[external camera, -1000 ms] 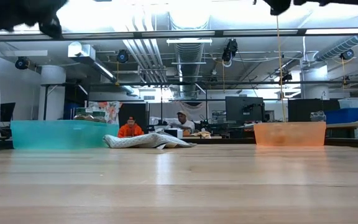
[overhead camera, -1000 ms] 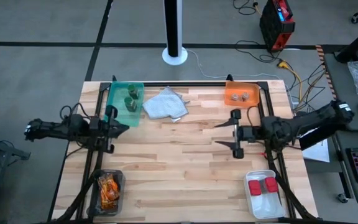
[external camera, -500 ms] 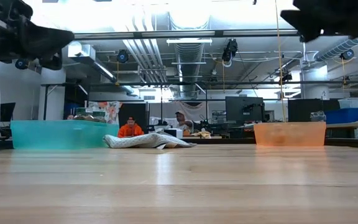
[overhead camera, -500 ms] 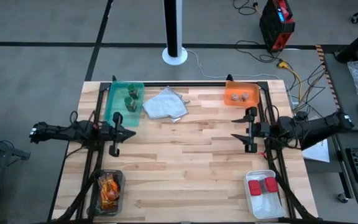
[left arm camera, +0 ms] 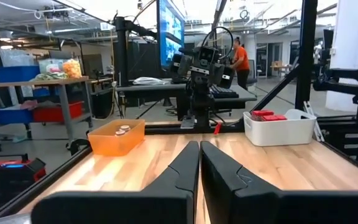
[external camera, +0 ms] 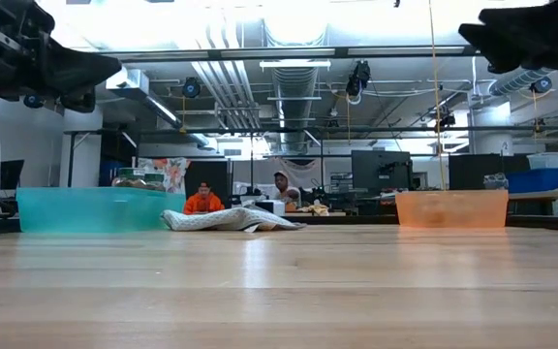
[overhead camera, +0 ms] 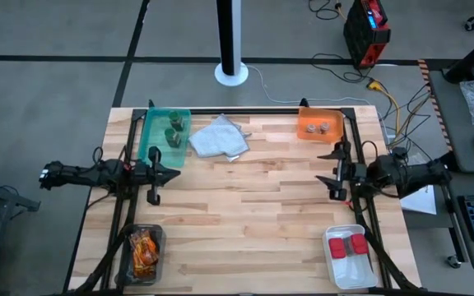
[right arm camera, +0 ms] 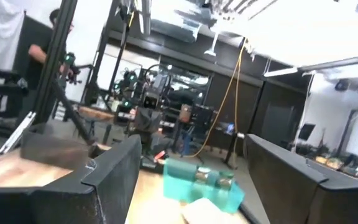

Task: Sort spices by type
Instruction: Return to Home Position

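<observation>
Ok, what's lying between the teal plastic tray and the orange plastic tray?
A crumpled pale grey cloth, close beside the teal tray; bare wood runs on to the orange tray. The high view shows it.

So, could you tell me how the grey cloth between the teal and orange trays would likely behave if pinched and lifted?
The grey cloth lies crumpled with folds, so it is probably floppy and would drape from a pinch. It looks thin and low in the low view, so it is likely light. Pushed, it would probably bunch rather than slide.
</observation>
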`<state>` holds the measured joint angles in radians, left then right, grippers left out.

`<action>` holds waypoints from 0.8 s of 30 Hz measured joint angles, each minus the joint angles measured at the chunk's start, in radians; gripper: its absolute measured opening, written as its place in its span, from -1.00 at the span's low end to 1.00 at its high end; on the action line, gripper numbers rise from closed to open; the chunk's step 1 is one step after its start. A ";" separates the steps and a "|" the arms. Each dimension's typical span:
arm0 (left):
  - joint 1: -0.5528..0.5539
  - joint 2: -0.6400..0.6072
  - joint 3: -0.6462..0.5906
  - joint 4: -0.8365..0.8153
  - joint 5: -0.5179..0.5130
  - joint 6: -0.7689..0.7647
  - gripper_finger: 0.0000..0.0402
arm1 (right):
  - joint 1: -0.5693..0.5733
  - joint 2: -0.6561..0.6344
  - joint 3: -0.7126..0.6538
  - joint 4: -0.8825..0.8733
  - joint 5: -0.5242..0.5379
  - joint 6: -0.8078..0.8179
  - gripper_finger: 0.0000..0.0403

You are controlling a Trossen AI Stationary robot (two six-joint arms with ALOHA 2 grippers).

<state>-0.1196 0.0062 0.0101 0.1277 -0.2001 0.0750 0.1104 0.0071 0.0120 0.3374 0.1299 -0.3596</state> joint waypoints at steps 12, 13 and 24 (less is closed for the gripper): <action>-0.001 0.007 0.003 -0.014 0.000 -0.033 -1.00 | 0.000 0.038 0.000 -0.075 0.001 0.287 0.38; -0.001 0.009 0.004 -0.015 0.000 -0.032 -1.00 | 0.000 0.042 0.000 -0.084 0.001 0.325 0.37; -0.001 0.015 0.008 -0.012 0.000 -0.032 -1.00 | 0.000 0.074 -0.001 -0.126 0.002 0.386 0.26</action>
<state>-0.1207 0.0208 0.0181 0.1162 -0.2001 0.0425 0.1104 0.0814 0.0113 0.2115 0.1314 0.0269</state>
